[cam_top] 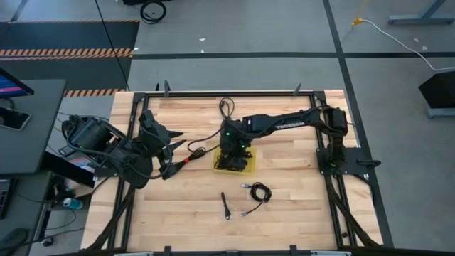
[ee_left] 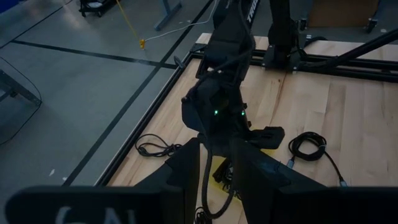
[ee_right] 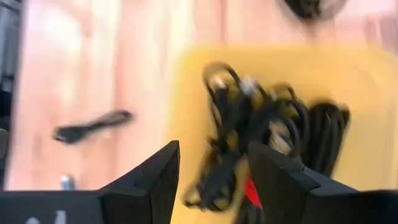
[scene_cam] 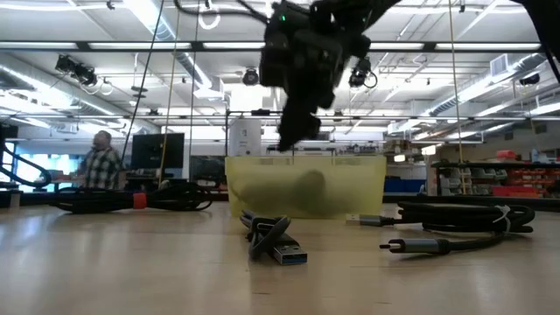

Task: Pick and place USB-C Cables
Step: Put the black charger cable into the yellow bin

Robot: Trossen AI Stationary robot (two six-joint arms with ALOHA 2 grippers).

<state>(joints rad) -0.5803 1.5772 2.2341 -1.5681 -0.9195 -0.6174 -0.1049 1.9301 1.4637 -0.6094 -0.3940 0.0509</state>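
Note:
A yellow bin (cam_top: 252,164) (scene_cam: 350,185) sits mid-table and holds a tangle of black USB-C cables (ee_right: 267,124), one with red on it. My right gripper (cam_top: 233,153) (ee_right: 214,168) hovers open just above the bin and is empty. My left gripper (cam_top: 175,166) (ee_left: 214,158) is raised to the left of the bin, part open and empty, above a black cable with a red tie (cam_top: 190,161). More cables lie flat on the wood: a coil (cam_top: 260,190), a short bundle (cam_top: 225,205) (scene_cam: 273,241) and a loop near the far edge (cam_top: 226,107). My left gripper has nothing in the narrow gap between its two fingers. The fingers come level from the table's left. The red-tied cable's loop (cam_top: 200,151) trails toward the bin and lies on the table (scene_cam: 175,199).
A black frame (cam_top: 213,92) rims the table. The right arm (cam_top: 284,122) reaches in from the table's right over the bin. Bare wood lies near the near edge (cam_top: 178,220) and right of the bin (cam_top: 291,163). A person (scene_cam: 103,162) stands in the room behind.

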